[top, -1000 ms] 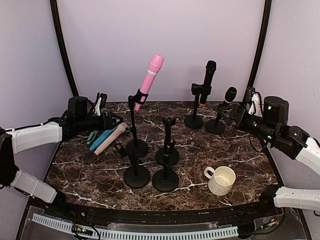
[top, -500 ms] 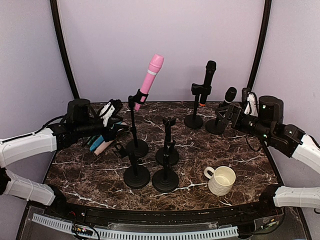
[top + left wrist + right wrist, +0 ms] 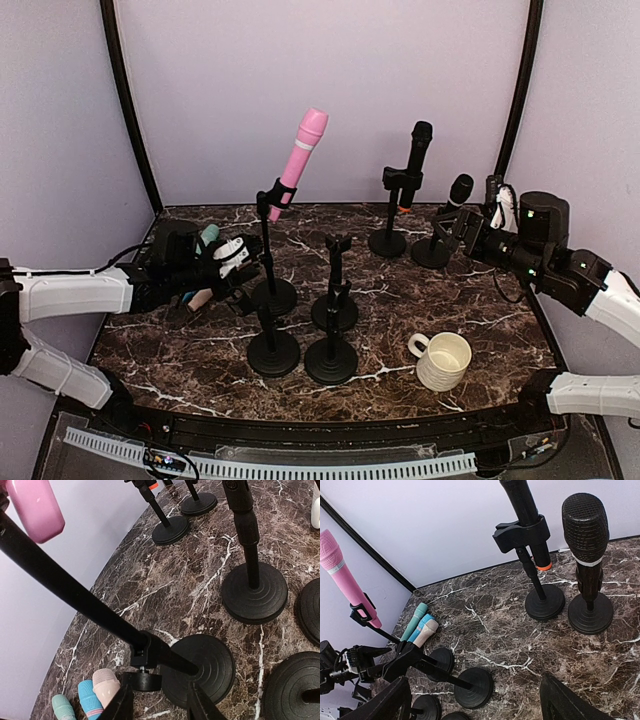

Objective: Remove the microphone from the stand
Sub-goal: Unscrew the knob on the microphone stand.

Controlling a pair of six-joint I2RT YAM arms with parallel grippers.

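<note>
Nearest us, the left claw has swung in from the loose microphones lying at the left edge of the desk. It now sits beside the tall stand, about halfway up its pole. Its jaws have been narrowing and stand part open, with the stand's clamp knob just ahead of the gap, and they grip nothing that we can see. We read this as a move to brace the stand, not yet a lift. The pink microphone sits in the clip at the top of that stand, leaning right and untouched, so the removal is not begun. Farther back on the right, the right claw has hardly shifted. It gapes wide and empty, facing the short black microphone, near but apart.
</note>
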